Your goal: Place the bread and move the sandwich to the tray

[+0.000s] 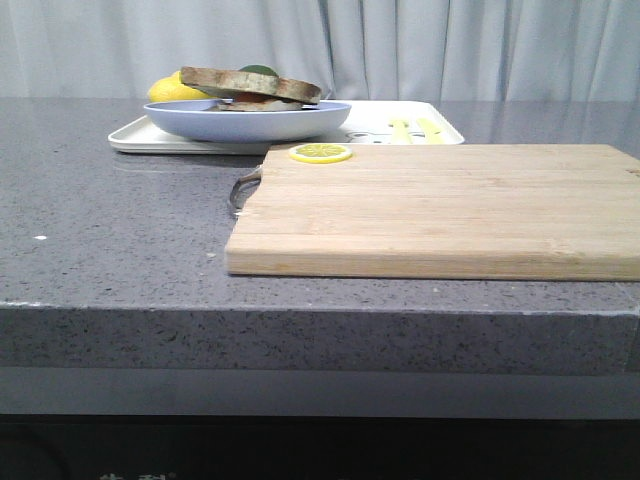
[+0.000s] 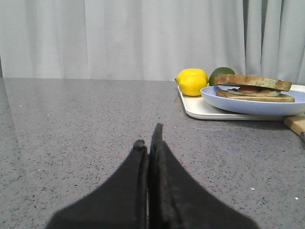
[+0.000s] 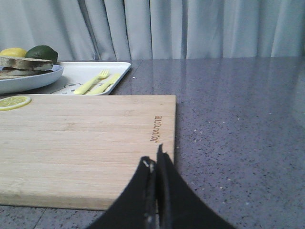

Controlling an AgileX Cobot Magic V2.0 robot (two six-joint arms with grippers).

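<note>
Front view: the sandwich (image 1: 252, 87) is seen on a blue plate (image 1: 247, 121) resting on the tray (image 1: 400, 131), partly hidden behind the cutting board (image 1: 440, 210). Left wrist view: the left fingers (image 2: 148, 143) are pressed together above the counter (image 2: 71, 124). Right wrist view: the right fingers (image 3: 154, 164) are pressed together too; the sandwich is cut off.

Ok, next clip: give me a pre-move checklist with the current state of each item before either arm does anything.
1. Sandwich assembled, top bread on: ok.
2. Sandwich's blue plate resting on the tray: ok.
3. Left tool shut and holding nothing: ok.
4. Right tool shut and holding nothing, over the cutting board edge: ok.
5. Lemon slice lying on the board's far corner, apart from the plate: ok.
6. Egg inside the sandwich: cannot tell.
</note>
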